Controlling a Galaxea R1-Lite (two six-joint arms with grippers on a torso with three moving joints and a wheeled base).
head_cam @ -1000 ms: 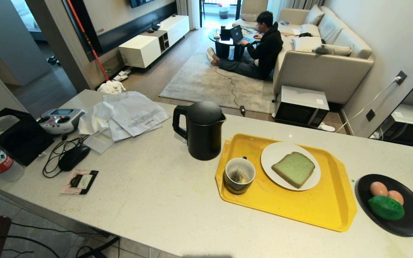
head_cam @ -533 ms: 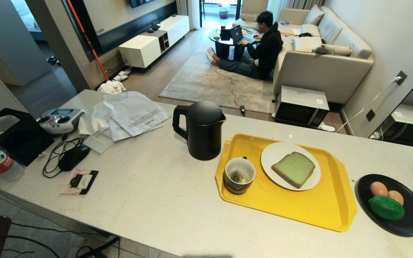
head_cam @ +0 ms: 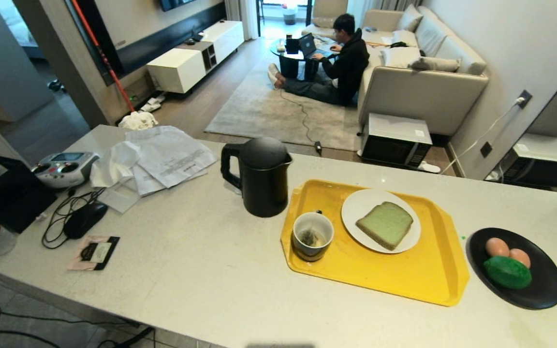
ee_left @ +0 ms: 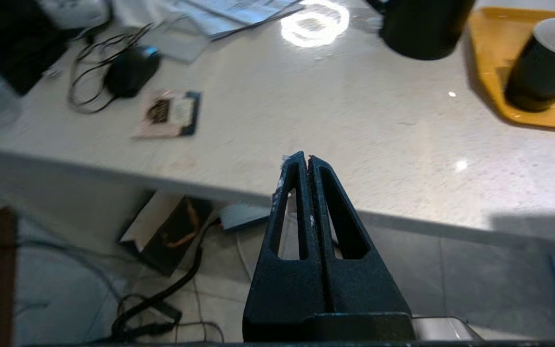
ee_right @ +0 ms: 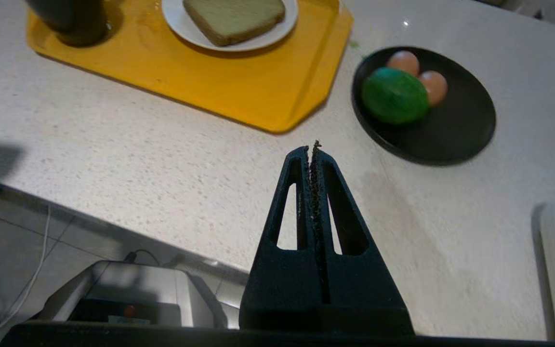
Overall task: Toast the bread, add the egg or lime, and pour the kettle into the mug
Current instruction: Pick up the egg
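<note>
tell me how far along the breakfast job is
Nothing looks done. The bread still lies on its white plate, the lime and eggs on the black plate, the kettle upright beside the mug. In hand: nothing; left gripper and right gripper are shut, empty. All steps remain.

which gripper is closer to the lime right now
Right. The right gripper, shut and empty, hangs near the counter's front edge with the lime on the black plate just ahead. The left gripper, also shut, sits far off, on the mug's side of the counter.
</note>
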